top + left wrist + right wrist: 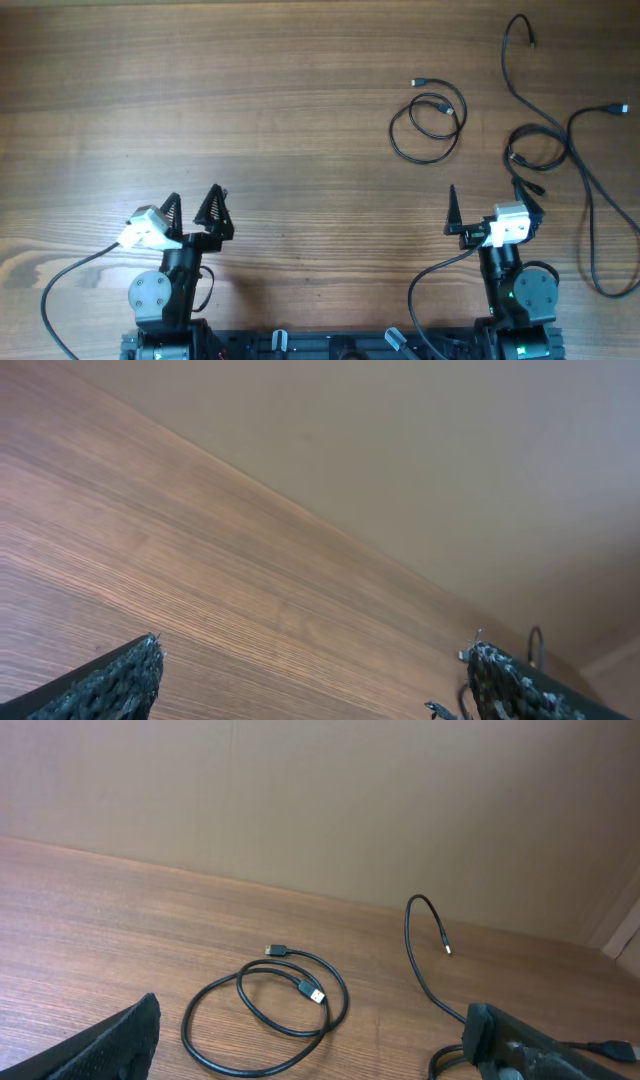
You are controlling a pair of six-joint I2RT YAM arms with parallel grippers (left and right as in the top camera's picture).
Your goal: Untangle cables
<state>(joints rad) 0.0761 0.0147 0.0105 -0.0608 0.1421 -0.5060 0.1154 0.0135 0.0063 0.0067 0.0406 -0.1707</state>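
Overhead: left pincer (193, 203) and right pincer (488, 197) are both spread wide with nothing in them, textured black fingers over the wood-grain table (300, 110). The thin black cables lie beyond the right pincer, a round coil (432, 136) and a long squiggly one (583, 185).

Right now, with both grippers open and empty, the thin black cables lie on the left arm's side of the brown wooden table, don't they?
Not quite. The overhead view shows the thin black cables on the right arm's side of the brown wooden table, ahead of the right gripper, not the left gripper. Both grippers are indeed open and empty.
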